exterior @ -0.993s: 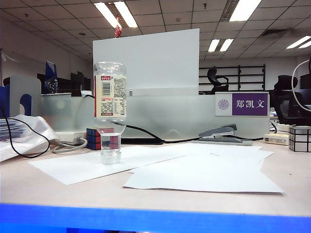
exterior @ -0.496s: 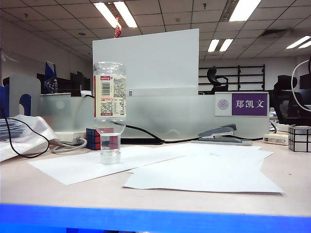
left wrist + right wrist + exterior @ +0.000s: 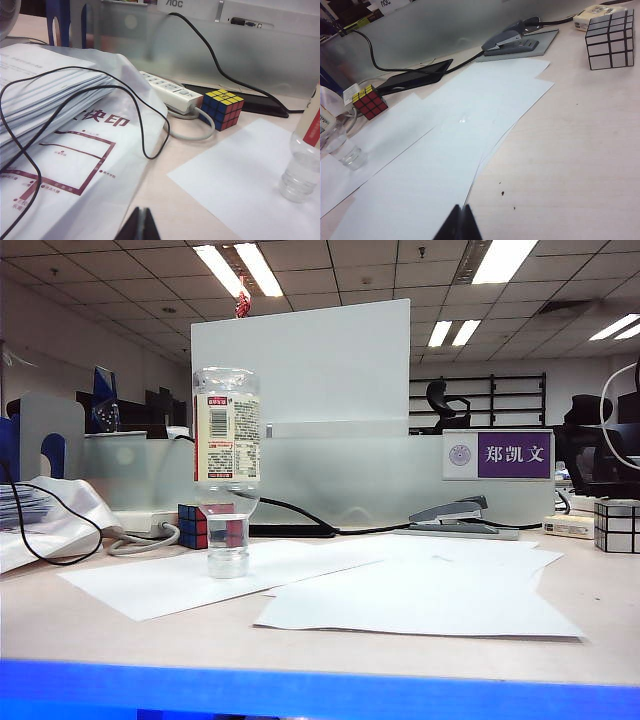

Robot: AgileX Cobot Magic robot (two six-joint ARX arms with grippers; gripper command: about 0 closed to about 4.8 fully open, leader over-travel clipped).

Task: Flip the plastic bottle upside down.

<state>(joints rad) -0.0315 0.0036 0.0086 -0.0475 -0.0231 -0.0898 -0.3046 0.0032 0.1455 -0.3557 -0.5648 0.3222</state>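
On the bench [image 3: 600,590], the bottle [image 3: 227,455] stands upside down in a small clear cup on a sheet of paper [image 3: 190,575], left of the middle in the exterior view. Its neck end rests in the cup and its wide bottom points up. It stands straight. The label [image 3: 230,437] has small print and a red patch. Neither hand holds the bottle.

Just behind the bottle sits a colour cube [image 3: 200,525]. A white power strip [image 3: 170,92] lies next to the cube, with a black cable [image 3: 150,140] looping over a stack of papers in a plastic bag [image 3: 75,165]. More sheets of paper spread to the right. Behind them lies a grey stapler [image 3: 452,512]. A silver cube [image 3: 617,525] sits far to the right.

The left hand [image 3: 141,231] shows only its dark tips, pressed together and holding nothing. It hangs over the bag's edge, well apart from the bottle. The right hand [image 3: 461,227] also has its tips pressed together and holds nothing. It hangs over the edge of the paper, well apart from the bottle.
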